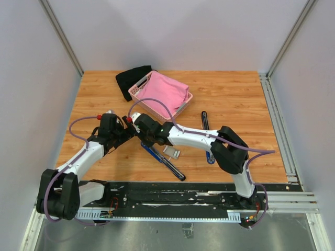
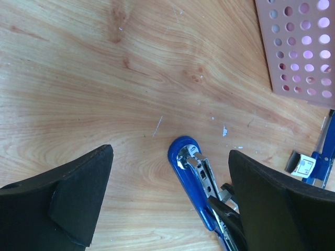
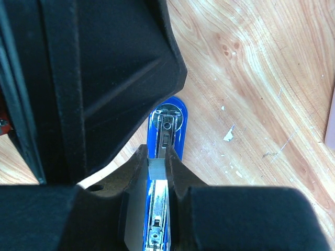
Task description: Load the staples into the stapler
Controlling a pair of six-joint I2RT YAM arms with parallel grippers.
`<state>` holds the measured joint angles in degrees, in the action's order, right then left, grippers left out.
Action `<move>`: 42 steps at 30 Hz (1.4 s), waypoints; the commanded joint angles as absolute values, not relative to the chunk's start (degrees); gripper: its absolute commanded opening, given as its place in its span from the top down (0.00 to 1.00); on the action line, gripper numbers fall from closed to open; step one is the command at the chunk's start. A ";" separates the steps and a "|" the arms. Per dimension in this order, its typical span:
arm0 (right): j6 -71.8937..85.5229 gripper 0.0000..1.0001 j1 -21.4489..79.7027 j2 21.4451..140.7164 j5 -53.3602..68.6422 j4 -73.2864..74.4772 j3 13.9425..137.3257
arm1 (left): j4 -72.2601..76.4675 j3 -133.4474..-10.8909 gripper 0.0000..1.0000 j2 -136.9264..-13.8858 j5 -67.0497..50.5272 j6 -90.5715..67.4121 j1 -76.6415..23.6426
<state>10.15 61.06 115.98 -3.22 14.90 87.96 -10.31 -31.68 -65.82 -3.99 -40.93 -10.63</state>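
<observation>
Top external view: left gripper (image 1: 125, 134), fingers spread wide, holds nothing; the stapler (image 1: 155, 155) nose lies to the right of them. At table (image 1: 235, 104) 11 o'clock, a black cloth (image 1: 131, 78) touches the 10 o'clock corner of the basket (image 1: 134, 94), which contains a pink cloth (image 1: 167, 89). Right gripper (image 3: 157, 157) pinches the staples (image 3: 157, 170) directly above the opened stapler's channel. White carton (image 1: 172, 152) just beside the stapler at its 3 o'clock; contents not discernible.
</observation>
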 commanded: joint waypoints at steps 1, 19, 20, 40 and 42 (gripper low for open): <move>9.23 0.92 60.22 118.24 -4.74 14.57 90.21 | -9.13 -31.65 0.03 -66.01 -6.36 -40.35 -10.96; 8.70 0.92 59.43 120.26 -4.52 14.53 91.44 | -9.05 -31.77 0.04 -66.85 -6.41 -40.06 -10.96; 8.70 0.92 59.35 120.28 -4.59 14.57 91.51 | -9.05 -31.78 0.04 -66.93 -6.42 -40.08 -10.90; 8.70 0.92 58.45 121.05 -4.22 14.51 91.48 | -8.88 -31.90 0.03 -67.49 -6.37 -39.98 -10.90; 8.70 0.92 58.36 121.14 -4.30 14.52 91.28 | -8.96 -31.90 0.03 -67.50 -6.41 -39.99 -10.90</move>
